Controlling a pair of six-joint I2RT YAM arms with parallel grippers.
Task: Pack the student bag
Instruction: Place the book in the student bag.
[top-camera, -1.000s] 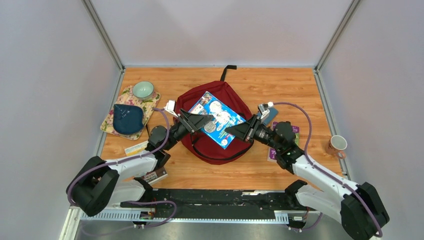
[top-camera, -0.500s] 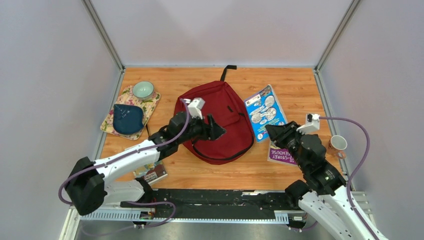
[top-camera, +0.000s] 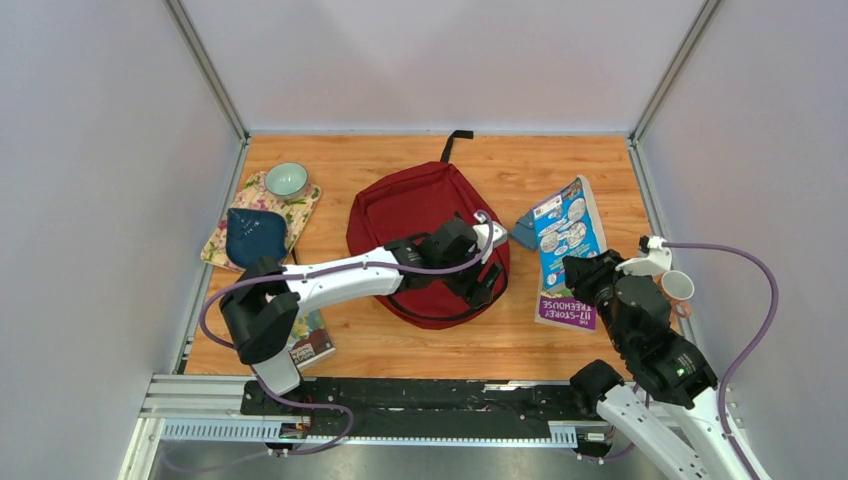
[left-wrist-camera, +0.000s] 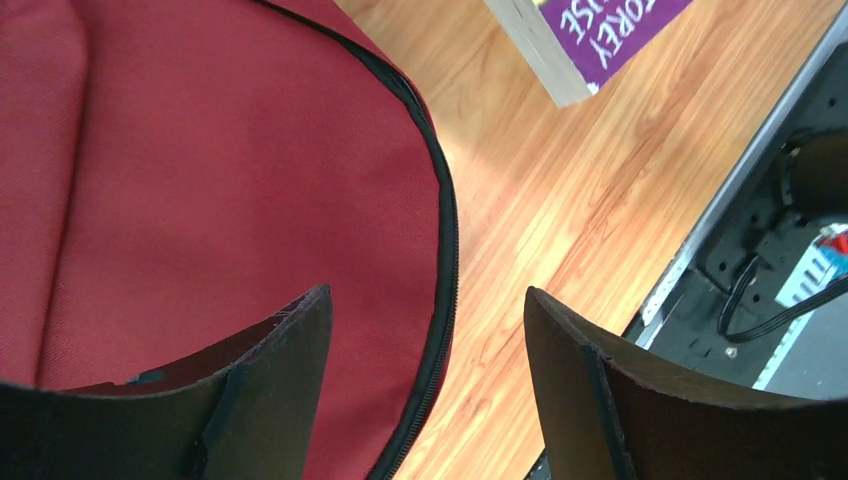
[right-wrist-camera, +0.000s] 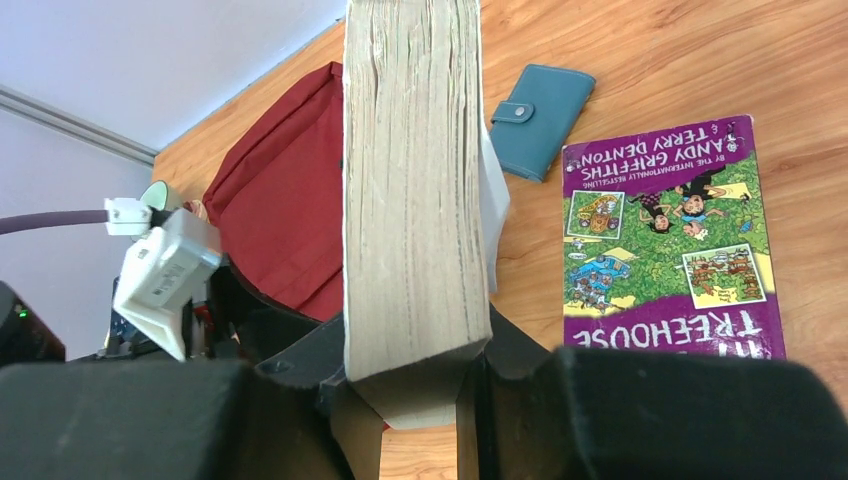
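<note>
Packing barely begun: the large dark red fabric backpack (top-camera: 415, 210) lies flat on the wooden table (top-camera: 590, 160), its zip seemingly closed. The left hand (left-wrist-camera: 428, 385), spread wide and empty, hovers over its near right edge. The right hand (right-wrist-camera: 415, 400) clamps a thick blue-covered book (top-camera: 565, 232) upright, just right of the backpack; a purple paperback (right-wrist-camera: 665, 240) lies unpacked.

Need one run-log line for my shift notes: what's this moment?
left fingers: open over student bag | right fingers: shut on blue book, lifted right of bag
</note>
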